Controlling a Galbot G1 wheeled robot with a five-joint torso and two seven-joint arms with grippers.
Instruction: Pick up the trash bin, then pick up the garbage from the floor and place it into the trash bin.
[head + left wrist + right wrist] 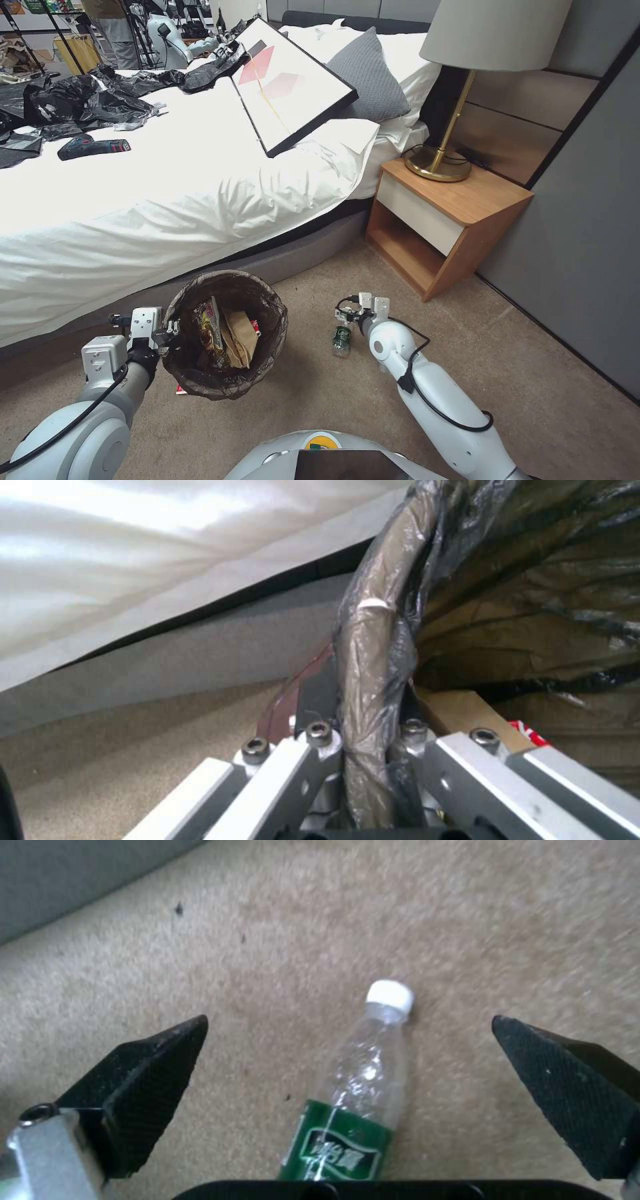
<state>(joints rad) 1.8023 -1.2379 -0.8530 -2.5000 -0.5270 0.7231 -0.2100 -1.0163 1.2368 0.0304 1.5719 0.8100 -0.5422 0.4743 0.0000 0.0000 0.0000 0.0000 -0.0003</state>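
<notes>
I had left gripper (pixel 172 328) clamped on trash bin (pixel 267 303) rim | right gripper (pixel 347 1040) spread wide over bottle (pixel 353 1100) on carpet (pixel 280 940)

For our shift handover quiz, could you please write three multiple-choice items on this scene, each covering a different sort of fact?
1. Where does the plastic bottle lie?
A. on the bed
B. on the carpet
C. in the trash bin

2. What colour is the bottle's label?
A. green
B. blue
C. orange

3. What is the left gripper doing?
A. hanging open
B. holding the lamp
C. clamping the trash bin rim

Answers:
1 B: it lies on the beige carpet, between the open fingers of the right gripper.
2 A: the band is green with white print.
3 C: its fingers pinch the bag-covered rim.
</notes>
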